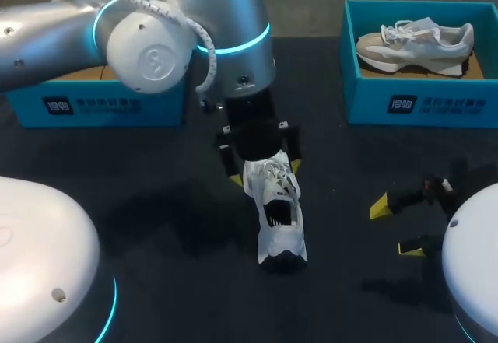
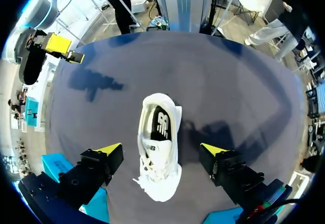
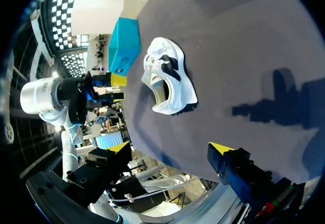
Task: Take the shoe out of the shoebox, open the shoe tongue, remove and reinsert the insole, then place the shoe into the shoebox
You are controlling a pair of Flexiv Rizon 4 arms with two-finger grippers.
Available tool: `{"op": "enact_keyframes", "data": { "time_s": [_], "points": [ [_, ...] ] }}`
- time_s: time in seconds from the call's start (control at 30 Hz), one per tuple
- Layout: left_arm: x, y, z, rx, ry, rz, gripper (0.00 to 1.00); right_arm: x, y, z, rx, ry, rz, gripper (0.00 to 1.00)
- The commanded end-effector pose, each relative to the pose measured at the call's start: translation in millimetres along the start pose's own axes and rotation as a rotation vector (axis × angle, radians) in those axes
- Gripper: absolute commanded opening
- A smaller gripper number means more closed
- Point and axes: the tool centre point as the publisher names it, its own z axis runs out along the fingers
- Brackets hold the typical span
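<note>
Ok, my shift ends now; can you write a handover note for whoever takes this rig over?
The left gripper is open, hovering above the white shoe without touching it.
The right gripper is open and empty, off to one side.
The shoe is on the table, out of its box; the left shoebox is mostly hidden by the arm, the right shoebox holds a grey shoe.
A dark insole sits inside the shoe; whether it has been out, I cannot tell.
Left: at least boxing the shoe.
</note>
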Motion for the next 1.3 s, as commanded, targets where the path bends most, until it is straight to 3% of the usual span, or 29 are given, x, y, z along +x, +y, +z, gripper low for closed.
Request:
{"op": "enact_keyframes", "data": {
  "time_s": [0.03, 0.17, 0.27, 0.33, 0.4, 0.57, 0.63, 1.17, 1.3],
  "points": [
    [3.2, -1, 1, -0.003, -0.008, 0.002, 1.00, 0.4, -1.4, 0, -0.002, -0.003, 0.002, 1.00],
    [-0.6, -6, 4, -0.009, -0.021, -0.049, 1.00, 0.4, -1.4, 0, -0.002, -0.003, 0.002, 1.00],
    [-5.8, -38, 19, -0.137, -0.013, -0.358, 1.00, 0.4, -1.4, 0, -0.002, -0.003, 0.002, 1.00],
    [-8.0, -45, 23, -0.148, 0.037, -0.567, 1.00, 0.4, -1.4, 0, -0.002, -0.003, 0.002, 1.00],
    [-6.8, -49, 29, -0.186, 0.040, -0.701, 1.00, 0.4, -1.4, 0, -0.002, -0.003, 0.002, 1.00],
    [-1.5, -49, 30, -0.119, 0.033, -0.873, 1.00, 0.4, -1.4, 0, -0.002, -0.003, 0.002, 1.00],
    [-1.1, -47, 27, -0.218, -0.037, -0.944, 1.00, 0.4, -1.4, 0, -0.002, -0.003, 0.002, 1.00],
    [-0.9, -46, 24, -0.212, -0.043, -0.944, 1.00, 0.4, -1.4, 0, -0.002, -0.003, 0.002, 1.00],
    [-4.3, -70, 41, -0.205, -0.036, -1.133, 1.00, 0.4, -1.4, 0, -0.002, -0.003, 0.002, 1.00]
  ]
}}
